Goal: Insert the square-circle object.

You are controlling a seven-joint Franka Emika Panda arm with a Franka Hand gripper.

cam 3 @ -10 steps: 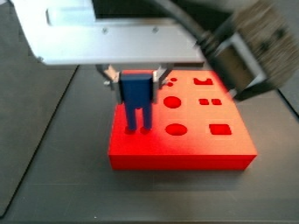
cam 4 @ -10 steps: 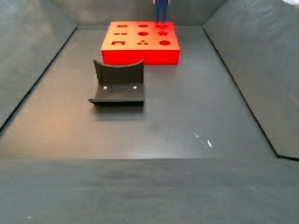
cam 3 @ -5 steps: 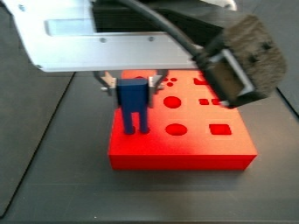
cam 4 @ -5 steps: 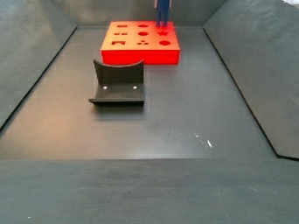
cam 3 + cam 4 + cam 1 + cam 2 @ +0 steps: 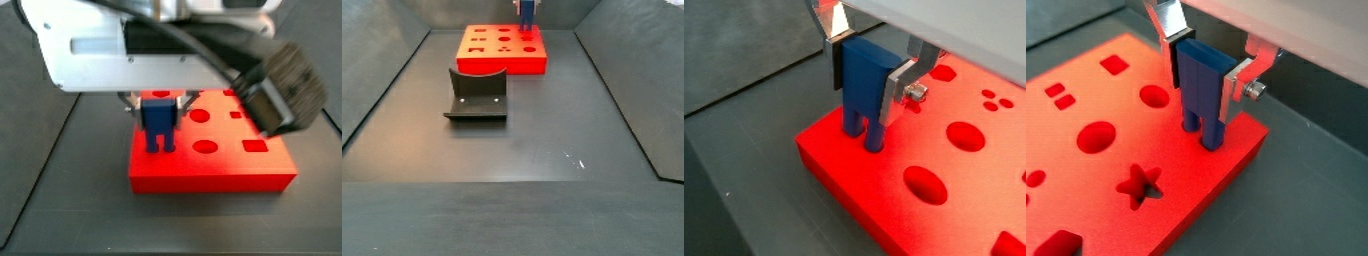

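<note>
The gripper (image 5: 869, 62) hangs over a corner of the red board (image 5: 938, 215), its two silver fingers (image 5: 906, 78) closed against opposite faces of the blue block (image 5: 865, 82). The block stands upright between the fingers, body squeezed flat between the plates, and its two thin legs (image 5: 862, 127) reach straight down below the fingertips to the board's top face. In both wrist views the legs meet the red surface close to the board's edge; I cannot tell whether they sit in holes or only touch the top.

In a wrist view the gripper (image 5: 1207, 55) shows the same clamp on the block (image 5: 1201, 80), with a star-shaped hole (image 5: 1140, 182) and round holes lying on the board (image 5: 1106, 190) off to one side of the fingers.

In a side view the block (image 5: 159, 116) stands under the gripper (image 5: 159, 100) on the board (image 5: 214, 172). Well away from the fingers, a dark fixture (image 5: 477, 95) stands on the worktop (image 5: 529, 150).
</note>
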